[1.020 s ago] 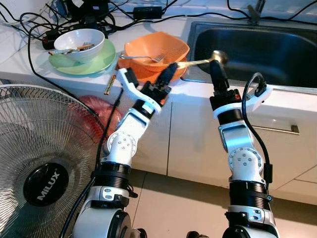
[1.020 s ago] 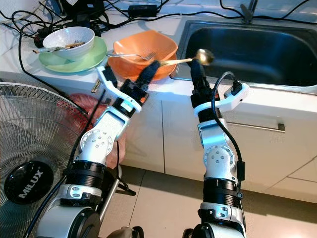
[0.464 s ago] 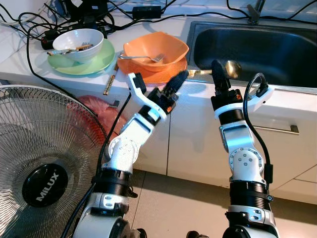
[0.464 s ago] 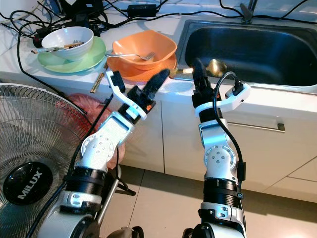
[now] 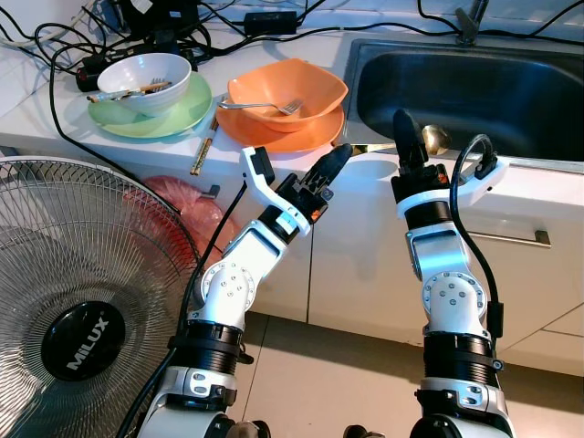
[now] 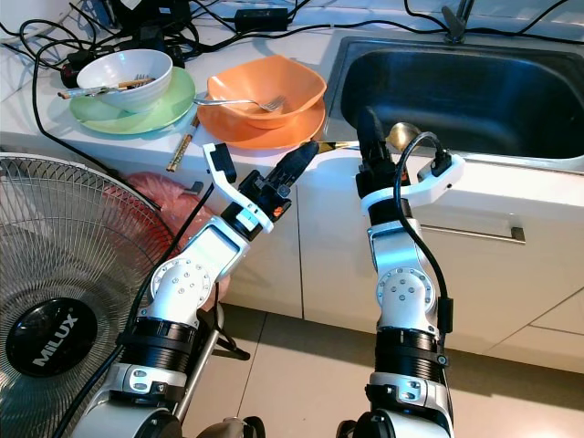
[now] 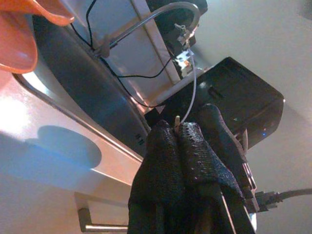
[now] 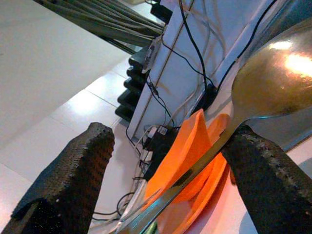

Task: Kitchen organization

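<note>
Gold spoon (image 5: 429, 140) is held above the tabletop (image 5: 365, 178) edge, bowl overhanging the sink (image 5: 474, 87) rim. Right end effector (image 8: 170, 161) spread wide, handle between its fingers. Left end effector (image 5: 330, 166) pressed together on the handle tip. Judgement: release cleanly or nudge the bowl sinkward, keeping the handle off the orange bowl (image 5: 287, 91). White tabletop cluttered with cables (image 5: 182, 27); fan (image 5: 82, 310) on the left.

Bright, even daylight, sharp head views (glare on the spoon (image 8: 273, 83)), with the sink (image 5: 474, 91) basin in shadow.
</note>
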Controlling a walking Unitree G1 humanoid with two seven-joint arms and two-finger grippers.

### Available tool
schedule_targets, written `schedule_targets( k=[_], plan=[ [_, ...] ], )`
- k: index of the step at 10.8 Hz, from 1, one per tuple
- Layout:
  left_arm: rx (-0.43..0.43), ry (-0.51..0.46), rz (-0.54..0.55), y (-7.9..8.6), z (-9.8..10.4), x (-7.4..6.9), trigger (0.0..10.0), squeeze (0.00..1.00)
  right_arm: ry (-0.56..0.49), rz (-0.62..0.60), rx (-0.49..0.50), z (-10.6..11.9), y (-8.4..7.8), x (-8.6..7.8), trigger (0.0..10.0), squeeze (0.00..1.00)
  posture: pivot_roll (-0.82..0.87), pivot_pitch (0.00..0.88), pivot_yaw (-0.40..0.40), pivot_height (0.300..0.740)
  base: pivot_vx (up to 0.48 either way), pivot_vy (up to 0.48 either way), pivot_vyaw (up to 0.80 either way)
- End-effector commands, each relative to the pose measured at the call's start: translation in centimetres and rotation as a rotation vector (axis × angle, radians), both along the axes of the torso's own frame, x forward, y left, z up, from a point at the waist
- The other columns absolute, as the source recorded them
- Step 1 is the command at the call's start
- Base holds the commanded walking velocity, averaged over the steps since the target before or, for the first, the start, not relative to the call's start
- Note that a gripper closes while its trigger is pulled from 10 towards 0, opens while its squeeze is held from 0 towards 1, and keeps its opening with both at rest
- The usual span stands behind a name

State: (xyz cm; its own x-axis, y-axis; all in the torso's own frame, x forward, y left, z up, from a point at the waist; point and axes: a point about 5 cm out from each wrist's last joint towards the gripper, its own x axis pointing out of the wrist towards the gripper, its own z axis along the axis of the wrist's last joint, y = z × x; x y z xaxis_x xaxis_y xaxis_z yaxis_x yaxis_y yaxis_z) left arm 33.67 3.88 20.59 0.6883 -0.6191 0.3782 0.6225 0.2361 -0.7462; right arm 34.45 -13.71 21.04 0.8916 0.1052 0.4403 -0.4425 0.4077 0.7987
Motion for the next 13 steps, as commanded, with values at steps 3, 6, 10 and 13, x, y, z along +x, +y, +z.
schedule_targets(
  k=[3, 6, 10, 13],
  plan=[
    [-0.125, 0.057, -0.083, -3.6, -0.2, -1.7, 10.0, 0.0, -0.011, -0.03, 0.023, 0.3, -0.6, 0.0, 10.0, 0.0, 0.04, 0.138, 0.063, 0.74, 0.0, 0.0, 0.0],
    [-0.127, 0.059, -0.085, -3.6, -0.1, -1.7, 10.0, 0.0, -0.013, -0.039, 0.037, 0.6, -0.8, 0.1, 10.0, 0.0, 0.04, 0.147, 0.061, 0.74, 0.0, 0.0, 0.0],
    [-0.135, 0.065, -0.087, -3.9, -0.1, -1.7, 10.0, 0.0, -0.022, -0.017, 0.055, 1.0, -0.4, 0.2, 10.0, 0.0, 0.04, 0.154, 0.06, 0.74, 0.0, 0.0, 0.0],
    [-0.137, 0.061, -0.089, -3.9, 0.1, -1.6, 10.0, 0.0, -0.024, 0.026, 0.06, 1.0, 0.5, 0.1, 10.0, 0.0, 0.04, 0.161, 0.061, 0.74, 0.0, 0.0, 0.0]
  ],
)
